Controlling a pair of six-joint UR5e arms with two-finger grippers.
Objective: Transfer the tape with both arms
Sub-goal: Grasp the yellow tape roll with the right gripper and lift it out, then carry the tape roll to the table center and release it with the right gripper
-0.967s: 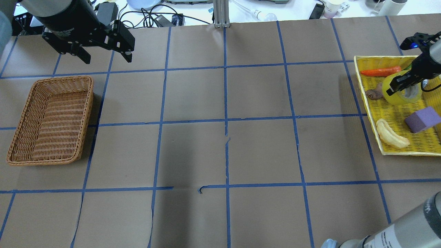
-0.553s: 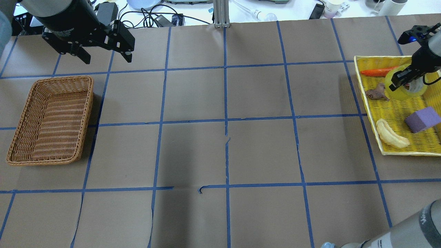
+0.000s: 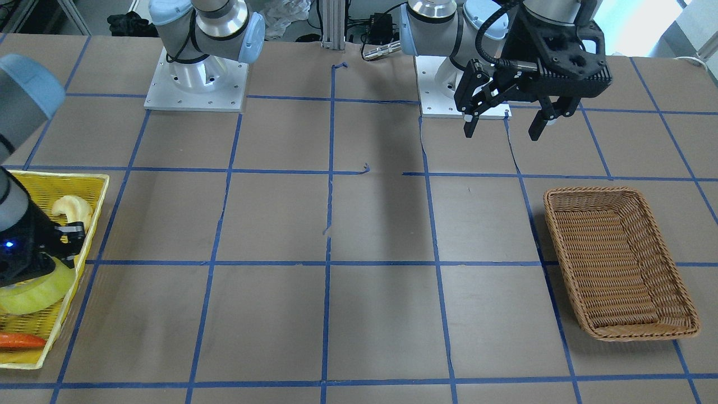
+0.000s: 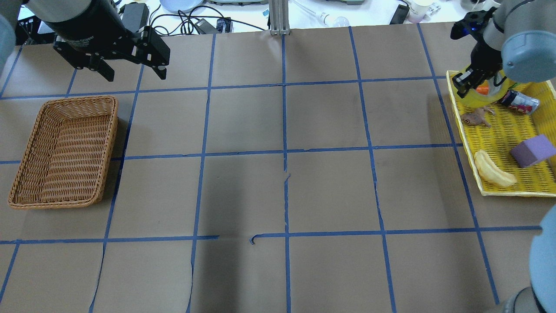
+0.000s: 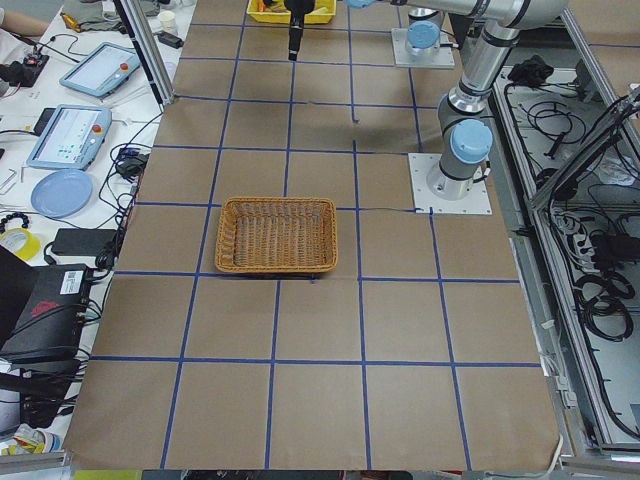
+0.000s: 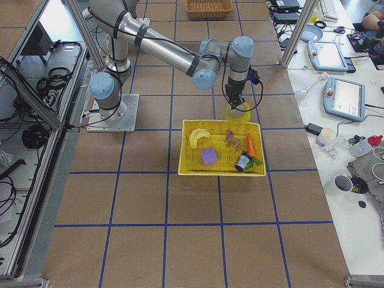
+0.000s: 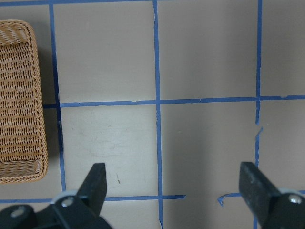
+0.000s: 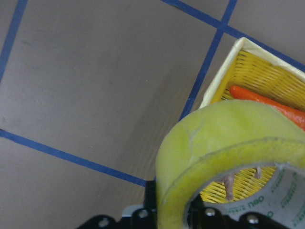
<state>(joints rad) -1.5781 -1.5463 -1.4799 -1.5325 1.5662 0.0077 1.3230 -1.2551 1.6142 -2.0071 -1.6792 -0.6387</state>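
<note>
The yellow tape roll (image 4: 485, 99) with a pale core is held in my right gripper (image 4: 471, 82), lifted over the far left corner of the yellow tray (image 4: 504, 134). It fills the right wrist view (image 8: 214, 143), with the tray corner and bare table below it. In the front view the tape (image 3: 33, 289) hangs under the gripper at the left edge. My left gripper (image 4: 134, 74) is open and empty, high above the table beyond the wicker basket (image 4: 114, 130). Its fingers (image 7: 95, 181) stand wide apart in the left wrist view.
In the tray lie an orange carrot (image 3: 19, 340), a small can (image 4: 519, 101), a brown toy (image 4: 475, 117), a purple block (image 4: 533, 151) and a pale banana toy (image 4: 493, 172). The wicker basket (image 3: 564, 252) holds nothing. Blue tape lines grid the brown table.
My right gripper has risen with the tape and moved toward the tray's far left corner. The can, hidden before, now shows. The left arm has not moved.
</note>
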